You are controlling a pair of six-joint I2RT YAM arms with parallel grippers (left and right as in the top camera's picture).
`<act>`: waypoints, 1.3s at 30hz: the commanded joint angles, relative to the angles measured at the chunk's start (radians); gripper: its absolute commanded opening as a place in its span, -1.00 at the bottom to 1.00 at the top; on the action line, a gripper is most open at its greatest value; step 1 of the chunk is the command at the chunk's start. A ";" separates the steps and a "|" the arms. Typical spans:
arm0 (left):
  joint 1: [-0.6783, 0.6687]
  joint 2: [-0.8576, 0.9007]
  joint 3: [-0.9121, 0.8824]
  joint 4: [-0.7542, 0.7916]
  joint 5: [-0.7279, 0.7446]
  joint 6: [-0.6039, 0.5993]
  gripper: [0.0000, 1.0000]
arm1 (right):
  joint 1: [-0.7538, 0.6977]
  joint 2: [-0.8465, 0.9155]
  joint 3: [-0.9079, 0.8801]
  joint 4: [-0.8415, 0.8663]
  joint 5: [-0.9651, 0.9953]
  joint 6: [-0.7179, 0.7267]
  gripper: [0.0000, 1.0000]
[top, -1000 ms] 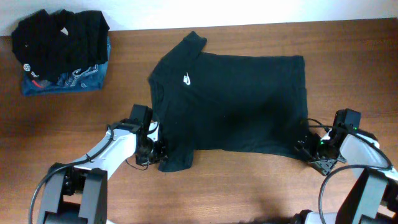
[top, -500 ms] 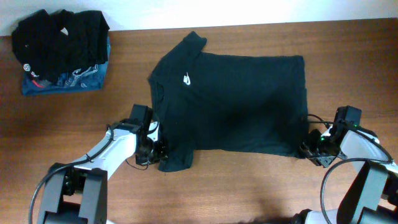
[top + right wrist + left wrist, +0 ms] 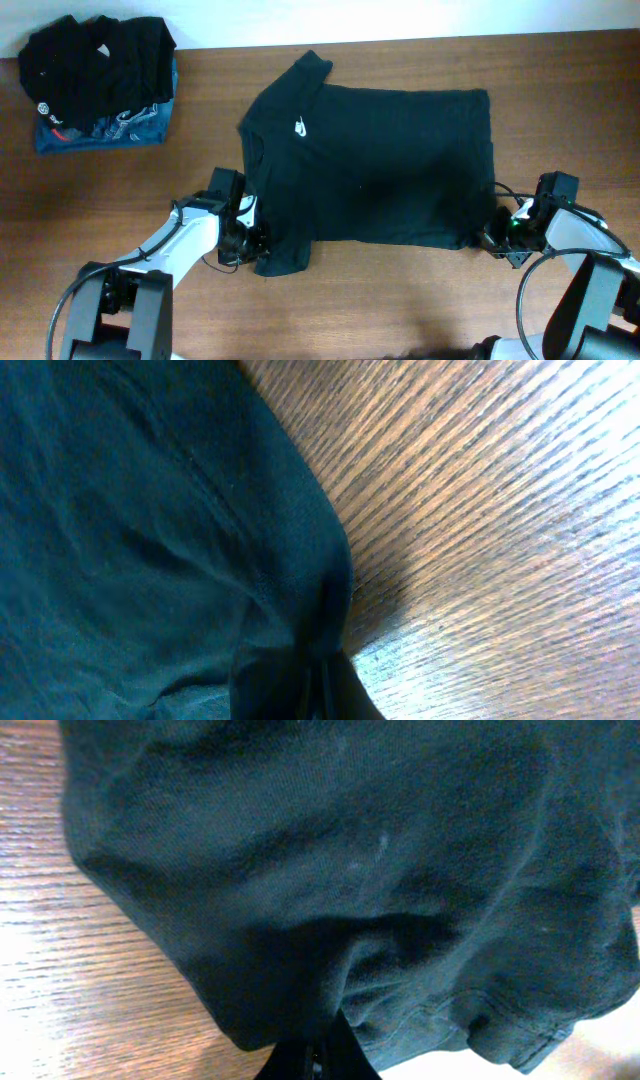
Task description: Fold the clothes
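Observation:
The clothes (image 3: pixel 380 165), one plain black shirt with a tiny white mark near the collar, lie spread flat on the wooden table. At the shirt's near-left sleeve my left gripper (image 3: pixel 250 240) is shut on the fabric. In the left wrist view the dark cloth (image 3: pixel 350 880) bunches right at the closed jaws (image 3: pixel 318 1055). My right gripper (image 3: pixel 492 238) sits at the shirt's near-right hem corner, shut on it. The hem (image 3: pixel 300 560) folds into the closed jaws (image 3: pixel 322 680) in the right wrist view.
A stack of folded garments rests at the far left corner: a black ribbed one with a round white logo (image 3: pixel 90 60) on top of a blue one with white print (image 3: pixel 120 130). Bare wooden table (image 3: pixel 400 300) lies in front of the shirt.
My right gripper has slid left onto the shirt's near-right corner and closed on the hem. The left gripper has kept its grip and place.

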 commanded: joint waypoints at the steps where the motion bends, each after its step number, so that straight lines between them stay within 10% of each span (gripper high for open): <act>1: -0.003 -0.009 0.005 -0.017 0.002 0.037 -0.99 | 0.006 0.031 0.014 -0.043 0.028 0.002 -0.92; 17: -0.003 -0.190 0.021 -0.069 0.002 0.093 -0.99 | 0.006 -0.092 0.324 -0.406 0.153 -0.010 -0.92; 39: -0.003 -0.963 0.198 -0.203 -0.124 0.183 -0.99 | 0.006 -0.702 0.652 -0.616 0.162 -0.077 -0.92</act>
